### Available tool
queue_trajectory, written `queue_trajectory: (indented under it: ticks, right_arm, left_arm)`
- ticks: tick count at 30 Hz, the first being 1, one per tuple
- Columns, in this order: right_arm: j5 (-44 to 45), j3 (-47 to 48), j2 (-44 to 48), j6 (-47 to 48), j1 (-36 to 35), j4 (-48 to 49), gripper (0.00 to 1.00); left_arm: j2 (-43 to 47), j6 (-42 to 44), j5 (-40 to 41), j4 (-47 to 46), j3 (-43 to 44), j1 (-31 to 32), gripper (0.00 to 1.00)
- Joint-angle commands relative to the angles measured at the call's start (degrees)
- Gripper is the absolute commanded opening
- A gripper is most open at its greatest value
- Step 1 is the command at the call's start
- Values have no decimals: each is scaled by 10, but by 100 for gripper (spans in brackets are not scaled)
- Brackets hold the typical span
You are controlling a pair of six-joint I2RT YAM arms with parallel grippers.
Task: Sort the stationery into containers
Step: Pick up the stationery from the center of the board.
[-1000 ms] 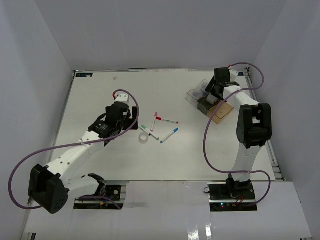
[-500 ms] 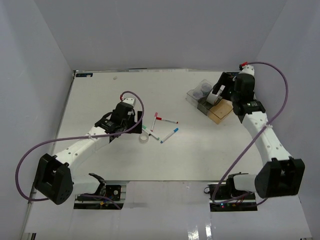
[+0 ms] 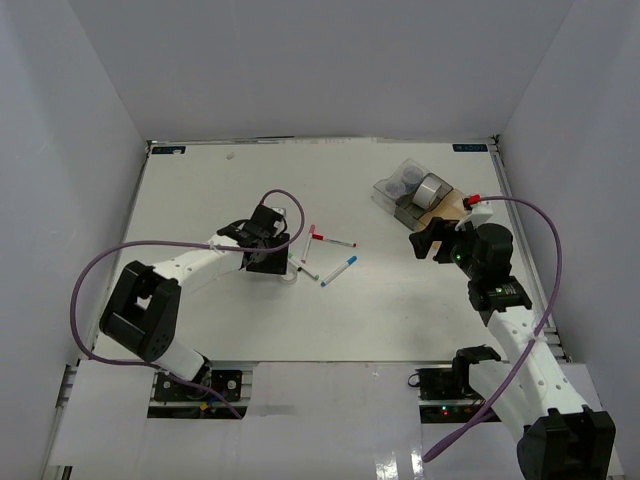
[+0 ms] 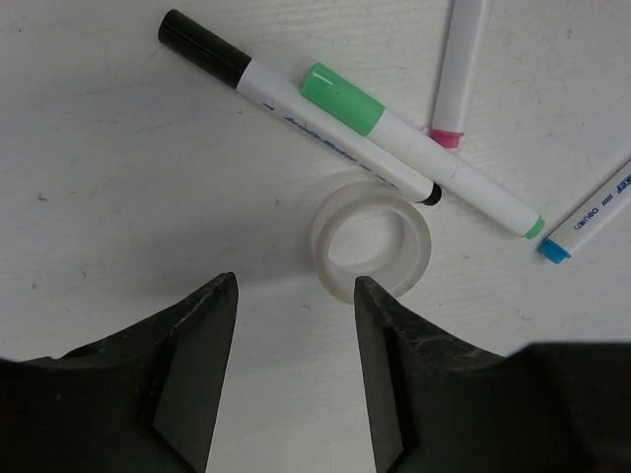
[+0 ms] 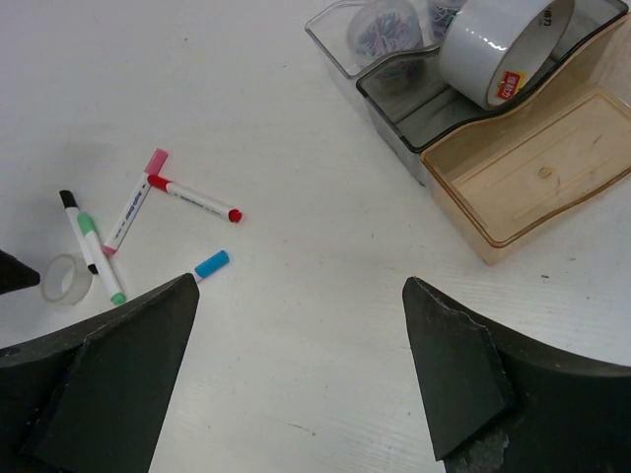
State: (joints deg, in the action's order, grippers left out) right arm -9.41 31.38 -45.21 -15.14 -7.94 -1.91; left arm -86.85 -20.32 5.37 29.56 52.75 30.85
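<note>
A small clear tape roll [image 4: 414,258] lies flat on the table just beyond my open left gripper [image 4: 293,286], whose right fingertip nearly touches its rim. Markers lie around it: black-capped [image 4: 202,46], green-capped [image 4: 345,99], pink-ended [image 4: 458,69] and blue [image 4: 592,212]. A red-capped marker [image 5: 192,197] lies further off. The joined bins stand at the far right: clear [image 5: 330,39], smoky grey [image 5: 414,103] and amber [image 5: 523,177]. A white tape roll [image 5: 503,49] leans in the grey bin. Clear tubs [image 5: 380,30] of coloured clips sit in the clear bin. My right gripper [image 5: 301,286] is open and empty above bare table.
In the top view the marker cluster [image 3: 330,255] sits mid-table between my left gripper [image 3: 278,262] and my right gripper [image 3: 425,243]. The bins [image 3: 440,212] stand near the right wall. White walls enclose the table on three sides.
My right gripper left the white tape roll in the grey bin and drew back towards the near side. My left gripper moved right and down to the clear tape roll.
</note>
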Motion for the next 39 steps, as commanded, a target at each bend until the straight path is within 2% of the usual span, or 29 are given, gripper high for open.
queue_trajectory:
  ticks: [1, 14, 16, 18, 20, 25, 31, 34, 37, 39]
  right_arm:
    - [-33, -10, 13, 20, 2, 54, 90]
    - [-37, -24, 9, 20, 2, 64, 90]
    - [-39, -25, 8, 20, 2, 67, 90]
    - [-46, -28, 7, 19, 2, 72, 91]
    - [-49, -30, 7, 19, 2, 74, 91]
    - [-73, -29, 14, 20, 2, 77, 91]
    - [-177, -6, -4, -8, -2, 76, 92]
    - [-191, 2, -22, -47, -21, 107, 93]
    - [-178, 32, -57, -66, -65, 115, 93]
    - [-155, 66, -80, -71, -122, 115, 93]
  left_arm:
    - [-9, -10, -25, -5, 36, -6, 61]
    - [-59, -37, -44, -17, 42, -6, 45]
    - [-67, -36, -47, -16, 43, -6, 38]
    - [-67, -37, -47, -15, 43, -6, 27]
    - [-63, -36, -43, -15, 43, -6, 21]
    - [-42, -38, -44, -15, 39, -6, 14]
    - [18, -39, -53, -30, 24, -6, 11]
    - [65, -41, -53, -55, 11, -6, 10]
    - [107, -44, -72, -79, -5, -6, 10]
    - [136, -41, -68, -93, -12, -6, 10]
